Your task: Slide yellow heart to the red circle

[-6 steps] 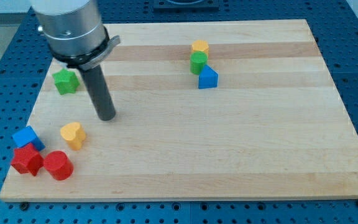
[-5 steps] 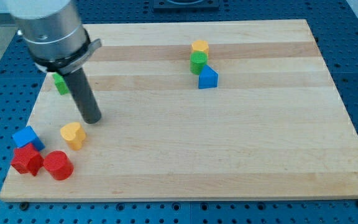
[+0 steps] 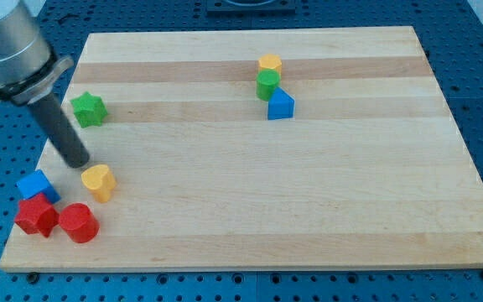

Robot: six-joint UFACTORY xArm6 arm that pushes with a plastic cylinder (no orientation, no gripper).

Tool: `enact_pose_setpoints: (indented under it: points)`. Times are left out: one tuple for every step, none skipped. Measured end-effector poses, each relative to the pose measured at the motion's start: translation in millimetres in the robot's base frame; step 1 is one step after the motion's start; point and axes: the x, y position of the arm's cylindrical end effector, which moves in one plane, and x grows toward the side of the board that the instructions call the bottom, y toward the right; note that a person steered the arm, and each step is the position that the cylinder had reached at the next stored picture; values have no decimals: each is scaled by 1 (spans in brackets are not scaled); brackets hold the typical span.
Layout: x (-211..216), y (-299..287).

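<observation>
The yellow heart lies near the board's lower left. The red circle sits just below and left of it, a small gap apart. My tip rests on the board just up and left of the yellow heart, close to it or touching; I cannot tell which. The rod rises toward the view's top left.
A red star touches the red circle's left, with a blue cube above it. A green star lies higher on the left. A yellow cylinder, a green cylinder and a blue block cluster at upper middle.
My tip has moved left and slightly down, from up-right of the yellow heart to its upper left. The green star is uncovered again. No block has moved.
</observation>
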Motion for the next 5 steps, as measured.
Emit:
enact_pose_setpoints:
  points:
    - [-10,53]
    - [2,80]
    - [12,75]
    - [14,54]
    - [21,37]
